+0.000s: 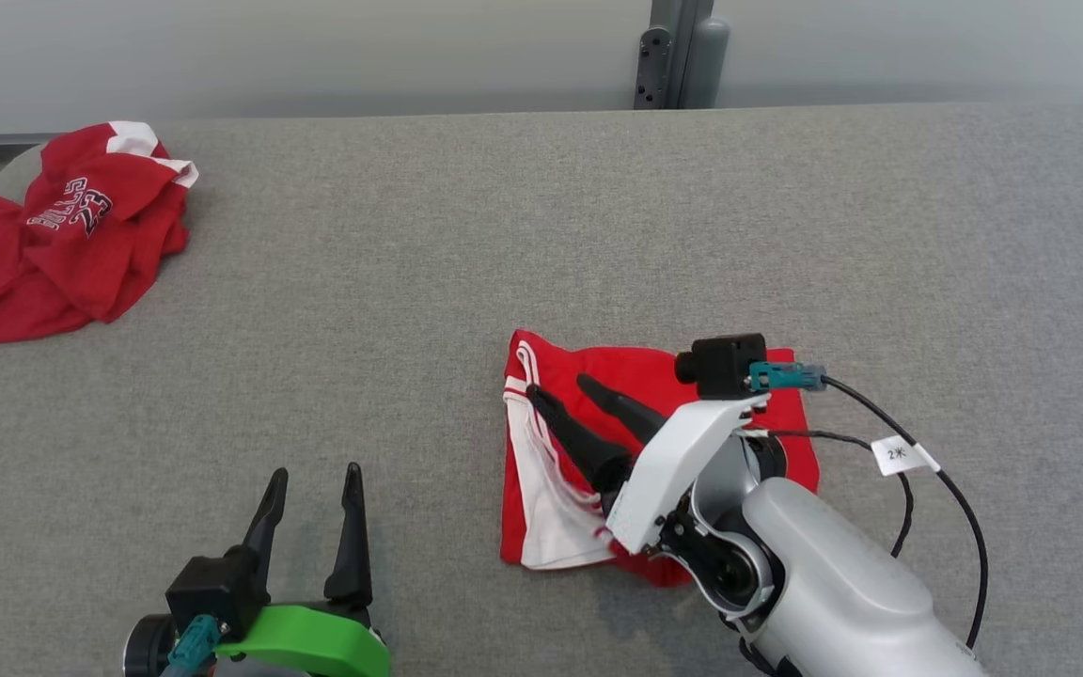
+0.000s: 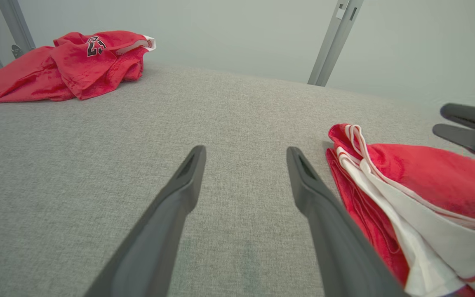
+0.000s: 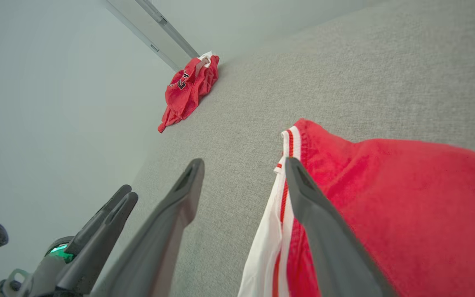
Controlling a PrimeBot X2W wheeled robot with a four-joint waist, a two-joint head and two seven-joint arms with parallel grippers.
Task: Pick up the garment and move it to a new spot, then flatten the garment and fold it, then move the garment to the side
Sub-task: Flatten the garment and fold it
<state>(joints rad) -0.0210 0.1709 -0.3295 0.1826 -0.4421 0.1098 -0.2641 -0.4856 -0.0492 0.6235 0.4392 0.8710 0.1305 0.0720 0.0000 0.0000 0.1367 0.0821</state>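
Showing the right gripper (image 1: 558,385) with jaws spread, gripping nothing, above the folded red garment (image 1: 631,369), which lies directly beneath its fingers. The left gripper (image 1: 315,472), likewise spread and empty, hovers apart to the garment's left. Folding looks finished; moving the garment aside is apparently not yet done.

Grey fabric counter (image 1: 598,235), folded red garment (image 1: 626,371) with white trim flat right of centre, crumpled red jersey (image 1: 62,235) at far left corner
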